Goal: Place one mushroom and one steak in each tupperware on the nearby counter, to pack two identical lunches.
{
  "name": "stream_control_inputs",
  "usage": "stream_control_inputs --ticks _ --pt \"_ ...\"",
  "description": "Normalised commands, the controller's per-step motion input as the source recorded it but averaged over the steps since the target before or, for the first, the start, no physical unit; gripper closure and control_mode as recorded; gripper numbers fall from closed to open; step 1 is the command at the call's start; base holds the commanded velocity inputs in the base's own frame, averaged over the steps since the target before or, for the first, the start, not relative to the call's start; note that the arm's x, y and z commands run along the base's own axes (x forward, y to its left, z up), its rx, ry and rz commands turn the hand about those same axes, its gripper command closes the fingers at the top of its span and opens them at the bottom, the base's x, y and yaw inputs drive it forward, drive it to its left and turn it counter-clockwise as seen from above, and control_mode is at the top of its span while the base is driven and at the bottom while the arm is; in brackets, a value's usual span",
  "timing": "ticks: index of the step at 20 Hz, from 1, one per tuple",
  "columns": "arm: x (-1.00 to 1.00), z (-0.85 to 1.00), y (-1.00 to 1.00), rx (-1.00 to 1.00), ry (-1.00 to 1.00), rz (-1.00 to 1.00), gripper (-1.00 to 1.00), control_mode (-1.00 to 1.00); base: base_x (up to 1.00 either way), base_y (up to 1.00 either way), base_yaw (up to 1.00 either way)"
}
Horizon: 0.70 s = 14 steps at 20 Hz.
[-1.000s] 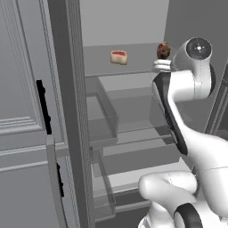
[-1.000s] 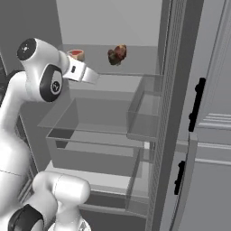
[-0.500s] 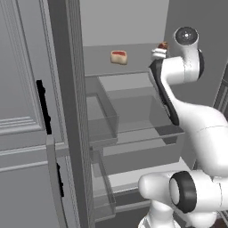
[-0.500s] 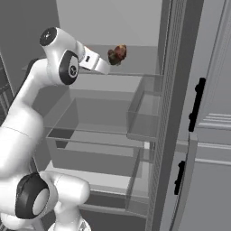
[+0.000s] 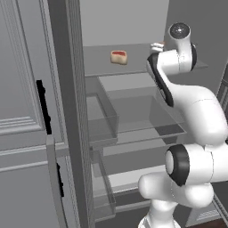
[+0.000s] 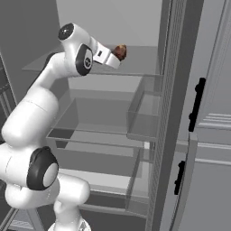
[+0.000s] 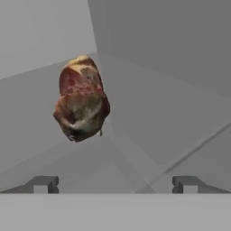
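Left base view: open fridge, grey door (image 5: 26, 111) swung wide at far left. On the upper shelf (image 5: 102, 67), a small tan-and-red cut, probably one steak (image 5: 118, 56), lies left of the arm (image 5: 178, 84); the arm's hand is reaching onto the same shelf to the steak's right. Below the shelf, clear drawers (image 5: 133, 111) and a lower bin.

Right base view: the hand sits on the shelf with a dark reddish-brown lump (image 6: 120, 51) just beyond its tip. Second fridge door (image 6: 207, 135) at right, dark handles.

Hand view: same lump, brown with red marbling and a pale top, resting on the grey shelf floor near a back corner. It looks more like a steak than a mushroom, but I cannot be sure. The gripper (image 7: 115, 184) is spread fully wide, fingertips (image 7: 43, 184) low at either side, holding nothing; the lump sits ahead and left of centre, apart from both tips.

Step in hand, as I judge it: approach for a first pick. Next move calls for shifting toward the lump to centre it, advancing until it lies between the tips, then closing.

Tupperware and counter: not located from here.
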Motion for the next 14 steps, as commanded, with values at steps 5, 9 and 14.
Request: stream_control_inputs --ticks 5,9,14 --pt "0.58 0.0 -0.01 0.01 0.02 0.0 -1.0 -1.0 0.0 0.0 0.0" --pt "0.61 0.0 0.0 0.0 0.0 0.0 -1.0 -1.0 0.0 0.0 0.0" --pt "0.52 0.0 0.0 0.0 0.0 0.0 -1.0 -1.0 0.0 0.0 0.0"
